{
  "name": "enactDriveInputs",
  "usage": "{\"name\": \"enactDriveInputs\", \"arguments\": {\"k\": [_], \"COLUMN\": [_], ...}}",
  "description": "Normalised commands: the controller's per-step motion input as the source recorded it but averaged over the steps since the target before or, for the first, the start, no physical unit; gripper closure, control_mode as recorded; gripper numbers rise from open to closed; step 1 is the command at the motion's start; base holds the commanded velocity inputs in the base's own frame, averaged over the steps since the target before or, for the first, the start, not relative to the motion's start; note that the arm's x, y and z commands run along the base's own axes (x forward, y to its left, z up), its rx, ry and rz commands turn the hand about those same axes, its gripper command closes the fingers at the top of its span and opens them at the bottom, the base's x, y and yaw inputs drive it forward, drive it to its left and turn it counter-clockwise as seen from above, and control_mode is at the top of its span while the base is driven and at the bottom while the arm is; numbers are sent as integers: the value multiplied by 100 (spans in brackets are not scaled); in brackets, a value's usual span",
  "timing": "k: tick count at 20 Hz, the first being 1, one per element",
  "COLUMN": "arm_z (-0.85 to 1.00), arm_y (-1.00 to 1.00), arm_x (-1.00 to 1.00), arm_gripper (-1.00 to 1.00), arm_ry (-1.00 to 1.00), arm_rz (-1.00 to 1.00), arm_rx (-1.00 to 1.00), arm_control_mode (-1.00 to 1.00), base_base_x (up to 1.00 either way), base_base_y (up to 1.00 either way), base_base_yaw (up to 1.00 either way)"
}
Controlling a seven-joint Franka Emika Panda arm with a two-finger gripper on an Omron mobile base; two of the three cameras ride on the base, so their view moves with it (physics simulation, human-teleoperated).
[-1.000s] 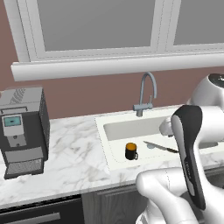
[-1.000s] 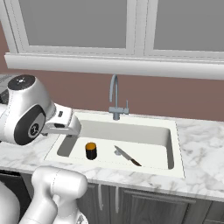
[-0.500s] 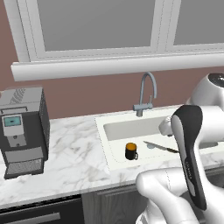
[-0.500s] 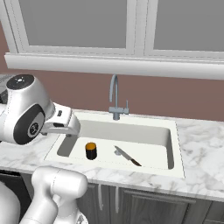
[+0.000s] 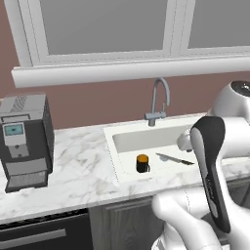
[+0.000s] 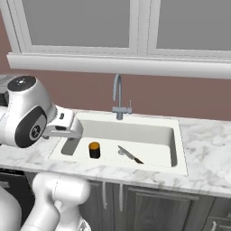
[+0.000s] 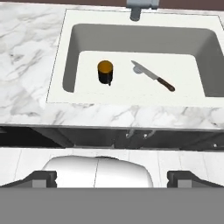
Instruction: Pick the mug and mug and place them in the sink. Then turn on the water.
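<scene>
A black mug (image 5: 142,163) (image 6: 94,149) (image 7: 105,71) with an orange inside stands upright on the floor of the white sink (image 5: 111,151) (image 6: 178,149) (image 7: 70,65), toward its left side. The grey gooseneck faucet (image 5: 155,116) (image 6: 121,109) (image 7: 142,8) rises behind the basin, and no water runs from it. My gripper (image 7: 113,178) is open and empty. It hangs in front of the counter and looks down into the sink, well apart from the mug.
A knife (image 5: 173,158) (image 6: 130,154) (image 7: 153,76) lies in the sink to the right of the mug. A coffee machine (image 5: 24,141) stands on the marble counter (image 5: 73,166) (image 6: 207,144) at the far left. A window ledge runs behind.
The hand has barely moved in the right base view. The mug and knife have stayed put, and the jaws stay open.
</scene>
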Motion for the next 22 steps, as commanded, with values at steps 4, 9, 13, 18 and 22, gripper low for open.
{"name": "enactDriveInputs", "arguments": {"k": [4,9,13,18,22], "arm_z": [0,0,0,0,0], "arm_y": [0,0,0,0,0], "arm_x": [0,0,0,0,0], "arm_gripper": [-100,-100,-100,-100,-100], "arm_ry": [0,0,0,0,0], "arm_rz": [0,0,0,0,0], "arm_rx": [0,0,0,0,0], "arm_control_mode": [100,100,100,100,100], "base_base_x": [-92,-93,-61,-18,-10], "base_base_y": [-59,-71,-53,-14,-1], "base_base_yaw": [-13,-26,-45,-64,-74]}}
